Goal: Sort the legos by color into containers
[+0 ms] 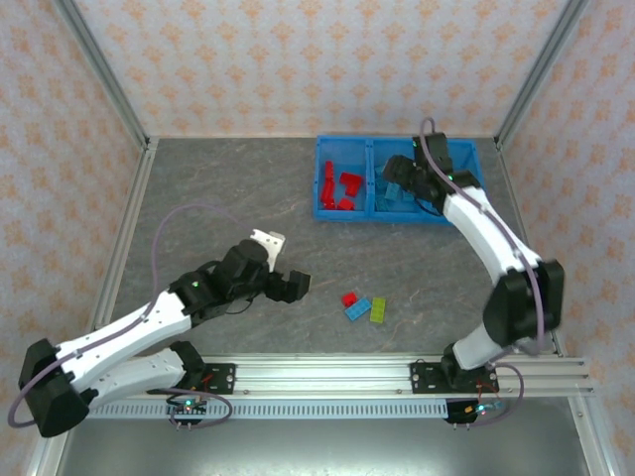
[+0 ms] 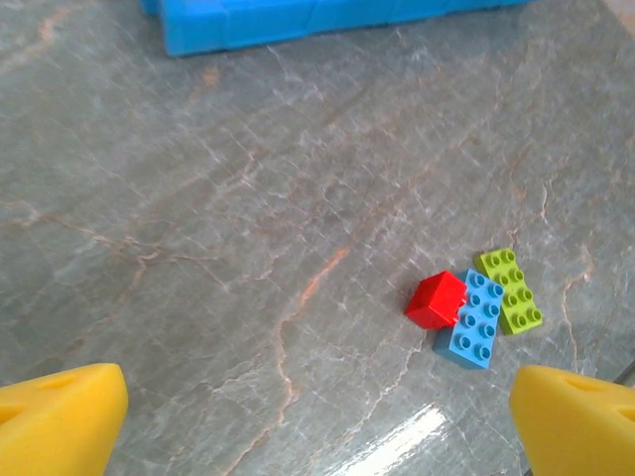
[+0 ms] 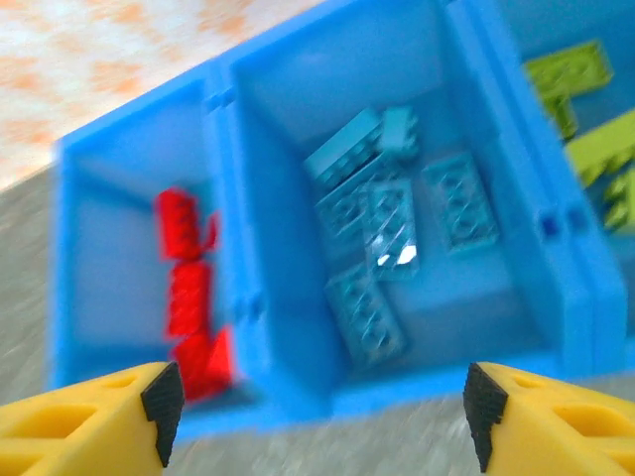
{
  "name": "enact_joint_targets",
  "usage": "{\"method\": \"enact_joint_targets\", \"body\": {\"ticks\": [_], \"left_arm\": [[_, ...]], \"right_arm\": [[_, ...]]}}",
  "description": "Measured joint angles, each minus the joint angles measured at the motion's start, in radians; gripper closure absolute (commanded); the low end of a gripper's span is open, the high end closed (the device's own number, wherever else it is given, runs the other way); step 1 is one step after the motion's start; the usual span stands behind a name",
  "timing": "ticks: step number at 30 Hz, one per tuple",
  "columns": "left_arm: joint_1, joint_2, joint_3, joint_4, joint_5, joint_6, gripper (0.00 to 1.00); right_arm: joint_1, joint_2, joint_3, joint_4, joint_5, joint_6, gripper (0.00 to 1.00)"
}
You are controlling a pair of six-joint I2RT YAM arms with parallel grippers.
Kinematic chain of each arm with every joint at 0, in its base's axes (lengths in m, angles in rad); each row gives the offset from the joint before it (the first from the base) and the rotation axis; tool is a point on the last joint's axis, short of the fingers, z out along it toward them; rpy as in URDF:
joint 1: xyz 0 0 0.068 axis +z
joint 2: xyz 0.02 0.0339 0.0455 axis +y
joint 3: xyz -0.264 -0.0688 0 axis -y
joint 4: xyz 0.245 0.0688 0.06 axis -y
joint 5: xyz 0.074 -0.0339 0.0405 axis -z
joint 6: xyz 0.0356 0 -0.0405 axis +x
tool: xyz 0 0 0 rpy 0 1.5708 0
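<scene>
A long blue bin (image 1: 343, 212) sits on the grey tabletop (image 1: 218, 198) at about 1 o'clock from its middle, split into three compartments. In the right wrist view the left one holds red bricks (image 3: 189, 297), the middle one holds light blue bricks (image 3: 397, 233) lying in a loose heap, and the right one holds yellow-green bricks (image 3: 580, 74), cut off by the picture's edge. The right hand (image 3: 322, 416) hangs above the near wall of the middle compartment, its fingers wide apart with nothing between them. Three bricks lie out on the tabletop at about 5 o'clock from its middle: a red brick (image 2: 436, 299) touching a light blue brick (image 2: 474, 319), and a yellow-green brick (image 2: 509, 291) pressed against the blue one's far side. The left hand (image 1: 293, 285) hovers near 7 o'clock, just beside that little group – spread wide and empty, pointed toward the three.
</scene>
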Motion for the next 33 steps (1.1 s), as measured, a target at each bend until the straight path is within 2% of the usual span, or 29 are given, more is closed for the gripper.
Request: {"method": "enact_joint_targets", "body": {"ticks": [5,11,12,14,22,26,33], "left_arm": [[-0.076,0.252,0.148,0.005,0.025,0.003,0.12],[-0.159,0.554,0.305,0.016,0.092,0.010,0.20],[-0.165,0.591,0.320,0.016,0.106,0.009,0.21],[-0.177,0.667,0.351,0.016,0.128,0.011,0.31],[-0.188,0.809,0.418,0.015,0.142,0.012,0.42],[-0.188,0.834,0.422,0.016,0.129,0.018,0.67],[-0.188,0.848,0.422,0.015,0.073,0.011,0.68]], "right_arm": [[0.016,-0.270,-0.192,0.005,-0.125,0.035,0.12],[0.016,-0.437,-0.258,-0.089,-0.140,0.045,0.09],[0.017,-0.447,-0.258,-0.097,-0.140,0.045,0.09],[0.017,-0.454,-0.258,-0.113,-0.140,0.045,0.09],[0.017,-0.399,-0.267,-0.122,-0.163,0.053,0.09],[0.016,-0.366,-0.267,-0.122,-0.177,0.053,0.09],[0.016,-0.360,-0.270,-0.122,-0.187,0.053,0.09]]}}
